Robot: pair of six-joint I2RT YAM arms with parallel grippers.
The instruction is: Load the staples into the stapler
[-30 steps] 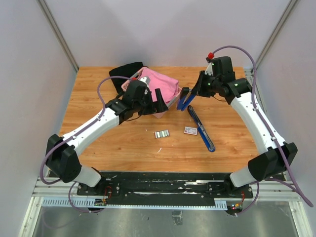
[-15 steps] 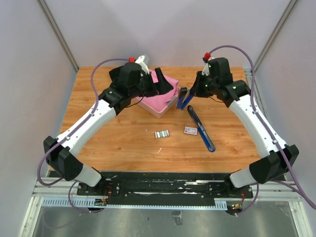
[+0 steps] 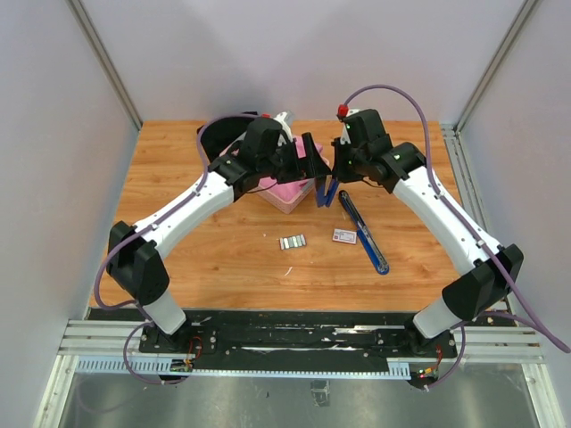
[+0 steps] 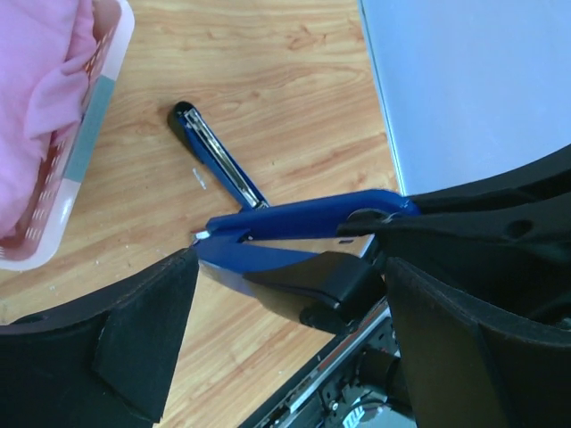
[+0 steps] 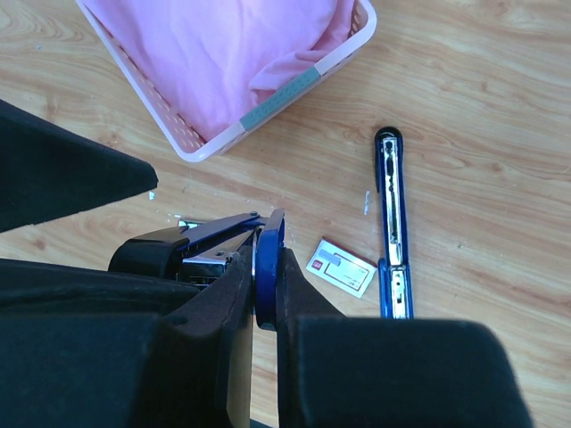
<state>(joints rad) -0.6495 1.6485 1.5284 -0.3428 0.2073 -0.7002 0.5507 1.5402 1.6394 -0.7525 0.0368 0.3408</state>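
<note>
A blue stapler (image 3: 324, 191) with a black base hangs above the table, my right gripper (image 3: 333, 176) shut on its blue edge (image 5: 267, 267). My left gripper (image 3: 309, 162) stands open right beside it. In the left wrist view the stapler (image 4: 294, 223) lies just past the wide-apart fingers (image 4: 134, 339). The staples (image 3: 293, 241), a small silvery block, lie on the wood in front of both grippers. Their white carton (image 3: 344, 235) with red print lies to the right of them, also seen as the carton (image 5: 342, 267) in the right wrist view.
A pink basket (image 3: 284, 198) holding pink cloth sits behind the staples, under my left wrist. A second long blue stapler (image 3: 364, 232) lies opened flat on the table right of the carton. Grey walls close in the table on three sides.
My left gripper has swung from over the basket rightward to the held stapler. My right gripper has carried the stapler a little to the left, toward it.
</note>
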